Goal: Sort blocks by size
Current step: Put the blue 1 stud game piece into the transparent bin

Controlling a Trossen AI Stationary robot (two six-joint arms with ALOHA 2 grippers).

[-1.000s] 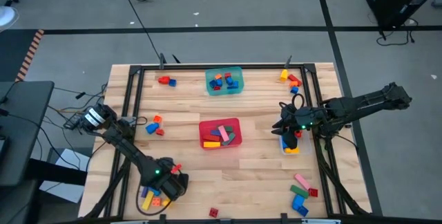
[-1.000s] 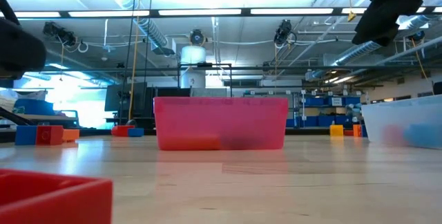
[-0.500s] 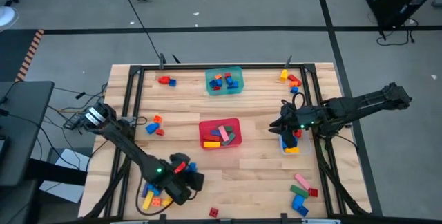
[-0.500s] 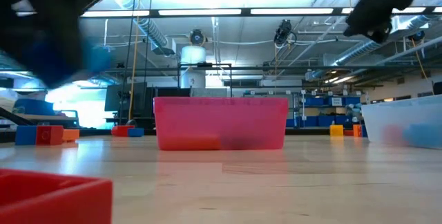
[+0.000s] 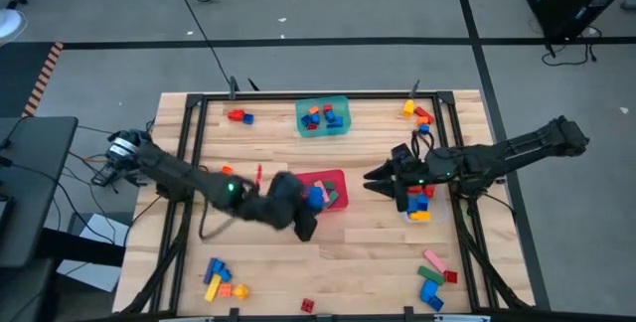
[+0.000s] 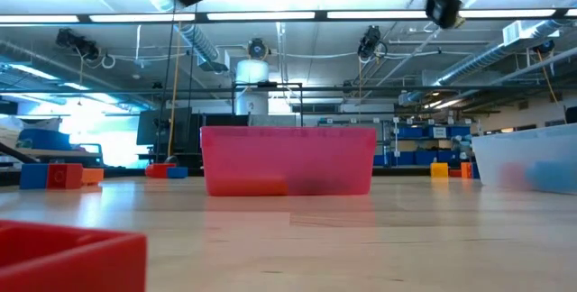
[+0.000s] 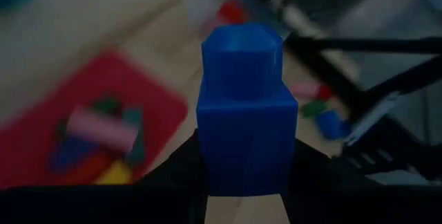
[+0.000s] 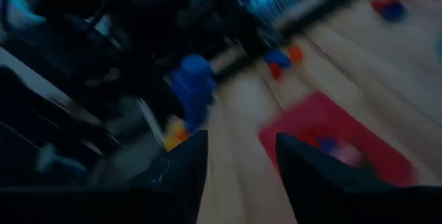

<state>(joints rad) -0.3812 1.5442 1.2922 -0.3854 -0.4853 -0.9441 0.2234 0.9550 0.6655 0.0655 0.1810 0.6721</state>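
Observation:
My left gripper (image 5: 310, 205) is shut on a blue block (image 7: 243, 113) and hangs above the near left corner of the red tub (image 5: 333, 177). The tub holds pink, yellow and green blocks. My right gripper (image 5: 378, 176) stands open to the right of the red tub, and the right wrist view shows nothing between its fingers. Other blocks lie loose in heaps at the near left (image 5: 219, 280), at the left (image 5: 224, 180) and at the near right (image 5: 432, 280). More sit in the teal tub (image 5: 323, 115). My left gripper pinches the blue block's lower sides (image 7: 242, 172) between its two fingers (image 7: 173, 179). The block's studded end (image 7: 242, 44) sticks out ahead of the fingertips. The fingers slant down from the table's left. The block is lifted clear, above the red tub's rim.
A clear tub (image 5: 418, 206) with blocks stands under my right arm. Small heaps lie at the far left (image 5: 238, 115) and far right (image 5: 419, 111). One red block (image 5: 307, 305) sits at the near edge, large in the low view (image 6: 72, 256). A black frame (image 5: 189, 163) rings the table.
My left gripper has risen from the near-left heap with the blue block and swung toward the far right, to the red tub, rolling about as it went. My right gripper has moved left toward the red tub and tipped up.

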